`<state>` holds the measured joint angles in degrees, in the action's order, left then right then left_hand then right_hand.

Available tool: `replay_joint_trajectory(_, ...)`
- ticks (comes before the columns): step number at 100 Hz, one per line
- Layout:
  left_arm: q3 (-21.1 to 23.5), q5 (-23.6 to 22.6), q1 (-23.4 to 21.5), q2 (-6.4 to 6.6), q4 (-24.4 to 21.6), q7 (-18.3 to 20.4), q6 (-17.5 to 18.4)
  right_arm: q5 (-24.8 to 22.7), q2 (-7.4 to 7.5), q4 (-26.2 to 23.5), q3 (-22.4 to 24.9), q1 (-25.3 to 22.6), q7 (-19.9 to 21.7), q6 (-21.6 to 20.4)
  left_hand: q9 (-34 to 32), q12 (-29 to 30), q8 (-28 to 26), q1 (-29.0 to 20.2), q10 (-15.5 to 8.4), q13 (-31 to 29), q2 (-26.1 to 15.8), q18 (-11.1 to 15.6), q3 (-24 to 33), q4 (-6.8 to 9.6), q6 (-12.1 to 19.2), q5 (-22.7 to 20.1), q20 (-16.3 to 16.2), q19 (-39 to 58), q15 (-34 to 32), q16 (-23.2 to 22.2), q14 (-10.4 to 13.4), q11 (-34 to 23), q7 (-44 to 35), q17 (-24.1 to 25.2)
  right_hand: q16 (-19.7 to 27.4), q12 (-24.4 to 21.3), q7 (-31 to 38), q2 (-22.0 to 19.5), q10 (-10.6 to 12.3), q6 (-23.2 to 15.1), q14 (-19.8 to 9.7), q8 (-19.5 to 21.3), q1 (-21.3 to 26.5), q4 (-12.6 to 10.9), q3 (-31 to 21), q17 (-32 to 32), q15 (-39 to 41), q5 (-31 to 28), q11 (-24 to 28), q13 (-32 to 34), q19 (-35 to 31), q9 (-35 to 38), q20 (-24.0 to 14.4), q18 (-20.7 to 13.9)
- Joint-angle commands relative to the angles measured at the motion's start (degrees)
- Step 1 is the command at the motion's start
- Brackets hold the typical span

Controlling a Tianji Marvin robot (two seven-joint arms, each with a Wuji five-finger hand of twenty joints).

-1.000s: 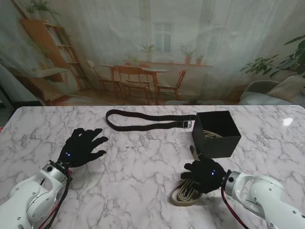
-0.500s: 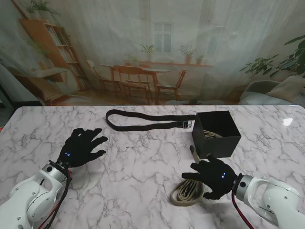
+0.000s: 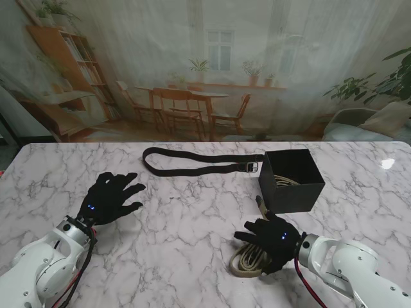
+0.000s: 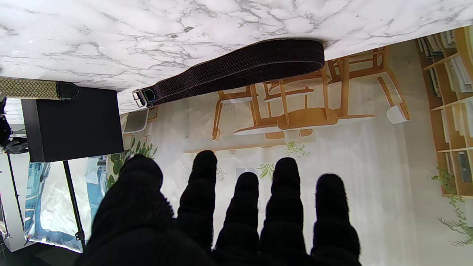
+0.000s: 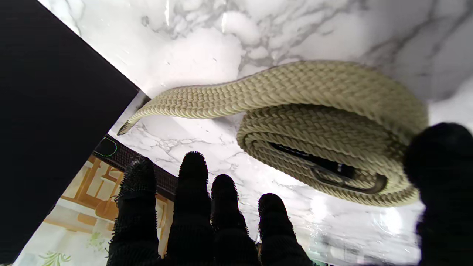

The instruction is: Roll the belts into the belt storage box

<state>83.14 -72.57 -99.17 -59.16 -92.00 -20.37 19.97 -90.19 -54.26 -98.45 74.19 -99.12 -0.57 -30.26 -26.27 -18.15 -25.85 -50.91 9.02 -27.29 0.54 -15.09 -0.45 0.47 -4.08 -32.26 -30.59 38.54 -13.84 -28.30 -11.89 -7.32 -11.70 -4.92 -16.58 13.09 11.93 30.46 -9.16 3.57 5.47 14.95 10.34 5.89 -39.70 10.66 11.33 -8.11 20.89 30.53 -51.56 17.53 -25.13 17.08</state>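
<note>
Stand view shows our right hand [image 3: 273,236] low over the tan woven belt [image 3: 249,260], which lies half coiled on the marble table [image 3: 192,218] just near of the black storage box [image 3: 290,181]; its free tail runs from the coil up toward the box's near left corner; a second tan belt seems already to sit inside the box, though we see only a sliver of it. Right wrist view gives the coil [image 5: 332,147] plainly: several loose laps of braided webbing with a dark buckle tucked at the centre; our fingers [image 5: 192,207] are spread and hover off the table, the thumb beside the coil's outer lap, so we judge the hand released and grasping nothing, though contact at the thumb is hard to rule out. Our left hand [image 3: 109,197] hovers open, fingers apart, over the left of the table, well apart from everything. The black belt [image 3: 199,160] stands on its edge in a long, open loop near the far edge of the table, its buckle end just beside the box. Both belts look light, soft and floppy; the braid should grip well against the glove but the laps will spring loose if let go; we would pinch the coil across its whole stack, thumb on one side and fingers on the other, and feed the tail round before lifting.
</note>
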Motion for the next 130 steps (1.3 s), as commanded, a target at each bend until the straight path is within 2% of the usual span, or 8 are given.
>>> replay_joint_trajectory(1, -0.05, 0.06, -0.05, -0.04, 0.10, 0.57, -0.11, -0.66, 0.03, 0.71, -0.26, 0.47, 0.52, 0.95, 2.72, 0.50, 0.20, -0.29, 0.27, 0.58, -2.47, -0.57, -1.34, -1.04, -0.76, 2.53, -0.48, 0.12, -0.61, -0.28, 0.24, -0.09, 0.19, 1.00, 1.05, -0.47, -0.83, 2.83, -1.46, 0.62, 1.44, 0.88, 1.92, -1.45, -1.19, -1.02, -2.52, 0.62, -0.27, -1.60, 0.79, -2.16, 1.08, 1.65)
replay_joint_trajectory(29, -0.11, 0.28, 0.01, -0.05, 0.09, 0.90, 0.06, -3.22, 0.38, 1.49, -1.49, 1.25, 1.20, 3.08, 2.76, 0.51, 0.28, -0.21, 0.19, 0.65, -2.51, -0.51, -1.34, -1.05, -0.86, 2.94, -0.48, 0.06, -0.56, -0.27, 0.30, -0.04, 0.42, 1.00, 1.78, -0.53, 6.25, 1.18, -1.06, -13.30, 1.25, 9.42, 18.27, -5.40, 4.03, -0.51, -1.38, -4.75, 0.45, -1.24, -0.71, -1.74, 3.04, 1.13)
replay_joint_trajectory(38, -0.12, 0.32, 0.03, -0.05, 0.11, 0.96, 0.10, -3.47, 0.47, 2.17, -2.05, 1.60, -0.11, 3.78, 2.74, 0.51, 0.29, -0.23, 0.22, 0.68, -2.53, -0.54, -1.34, -1.05, -0.83, 2.93, -0.50, 0.07, -0.55, -0.27, 0.26, -0.04, 0.43, 0.98, 1.69, -0.35, 12.15, 3.95, -0.76, -20.13, 0.94, 14.68, 10.27, -1.84, -13.12, -0.38, -1.04, -9.90, 0.72, -0.79, -1.29, -1.03, 3.31, 1.00)
replay_joint_trajectory(61, -0.08, 0.36, 0.00, -0.07, 0.10, 0.95, 0.08, -2.87, 0.97, 5.51, -5.03, 4.24, -7.35, 3.92, 2.75, 0.50, 0.27, -0.36, 0.18, 0.64, -2.61, -0.51, -1.29, -1.04, -0.81, 2.84, -0.50, 0.02, -0.54, -0.27, 0.32, -0.03, 0.40, 1.00, 0.79, 1.56, 28.76, 4.46, 1.72, -28.37, -0.51, 23.38, 10.19, 0.79, -13.29, 1.86, 1.02, -21.84, 4.52, 3.44, -3.66, 5.99, 2.82, 0.69)
replay_joint_trajectory(72, -0.04, 0.35, -0.02, -0.07, 0.10, 0.89, 0.11, -2.34, 1.16, 7.18, -6.54, 5.47, -11.29, 4.19, 2.73, 0.50, 0.27, -0.32, 0.18, 0.68, -2.65, -0.49, -1.31, -1.04, -0.79, 2.83, -0.49, -0.03, -0.52, -0.26, 0.29, -0.04, 0.39, 1.03, -0.05, 5.70, 42.37, 6.04, 6.05, -31.85, -1.65, 13.94, 12.63, 7.04, -7.99, 2.67, 2.19, -30.64, 6.49, 6.62, -4.85, 15.54, 3.66, 0.78)
replay_joint_trajectory(103, -0.15, 0.36, 0.07, -0.04, 0.12, 1.17, 0.15, -0.46, 1.34, 10.46, -8.60, 6.84, -19.00, 3.86, 2.73, 0.50, 0.23, -0.10, 0.23, 0.72, -2.65, -0.51, -1.40, -1.07, -0.82, 2.75, -0.52, -0.06, -0.48, -0.25, 0.25, -0.01, 0.34, 0.99, -2.12, 6.52, 43.89, -1.44, 9.17, -29.20, -2.97, 4.18, 4.68, 4.65, -4.81, 2.87, 3.86, -49.50, 4.35, 9.42, -5.97, 22.51, 2.96, 0.96)
replay_joint_trajectory(116, -0.41, 0.34, 0.29, 0.01, 0.20, 1.58, 0.21, -0.99, 1.47, 9.84, -8.32, 6.45, -16.05, 3.40, 2.68, 0.51, 0.22, -0.01, 0.20, 0.64, -2.65, -0.50, -1.37, -1.07, -0.82, 2.72, -0.52, -0.09, -0.51, -0.26, 0.28, 0.01, 0.33, 1.01, -2.12, 5.81, 39.33, -0.78, 7.92, -28.59, -2.44, 1.54, 4.77, 4.87, -3.89, 2.64, 3.36, -42.34, 2.97, 8.52, -5.85, 21.10, 2.80, 0.93)
replay_joint_trajectory(130, -0.57, 0.37, 0.40, 0.02, 0.24, 1.81, 0.14, -1.72, 1.45, 8.32, -7.31, 5.45, -11.63, 2.65, 2.65, 0.51, 0.20, 0.19, 0.29, 0.64, -2.55, -0.52, -1.38, -1.07, -0.81, 2.63, -0.53, -0.11, -0.49, -0.25, 0.26, 0.04, 0.30, 1.02, -1.82, 5.37, 28.28, -2.56, 5.46, -21.96, -1.45, 9.43, 2.87, -0.54, -0.19, 2.30, 2.33, -34.74, 1.96, 7.08, -5.05, 17.90, 2.28, 1.10)
